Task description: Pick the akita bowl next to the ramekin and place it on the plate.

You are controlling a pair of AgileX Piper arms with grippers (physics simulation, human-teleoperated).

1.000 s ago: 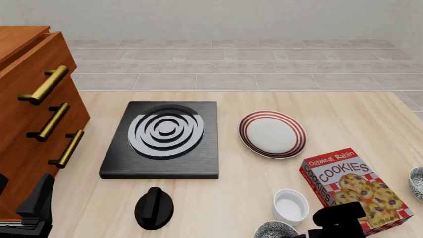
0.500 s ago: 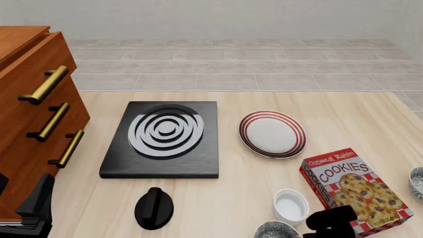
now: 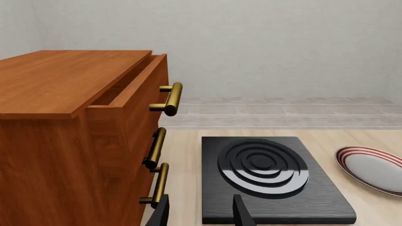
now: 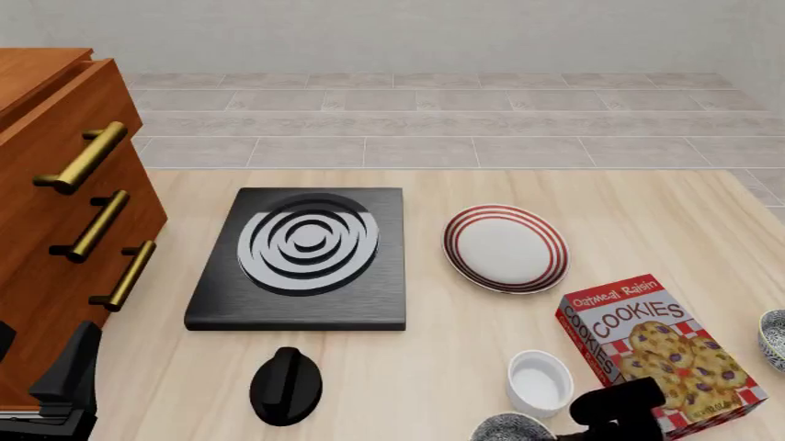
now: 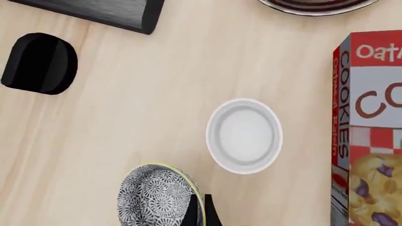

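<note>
The akita bowl (image 5: pixel 157 197), grey-white speckled with a pale rim, sits just beside the plain white ramekin (image 5: pixel 244 135) at the table's near edge. In the front view, the bowl (image 4: pixel 509 428) is cut off by the frame's bottom, left of the ramekin (image 4: pixel 540 381). My right gripper (image 5: pixel 198 209) has its two dark fingers pinched together on the bowl's rim, on the ramekin's side. The bowl looks slightly tipped. The red-striped white plate (image 4: pixel 506 246) lies farther back, mid-table. My left gripper (image 3: pixel 202 214) is open with nothing in it, near the cabinet at the table's left.
A black stove (image 4: pixel 304 257) with white rings lies left of the plate. A black knob-like object (image 4: pixel 286 384) sits in front of the stove. A cookies box (image 4: pixel 656 354) lies right of the ramekin. A second speckled bowl (image 4: pixel 773 335) is at the right edge. A wooden drawer cabinet (image 4: pixel 62 202) stands at the left.
The right arm's black body has shifted a little left and down toward the bowl. The bowl has moved slightly at the frame's bottom. The left arm is unchanged.
</note>
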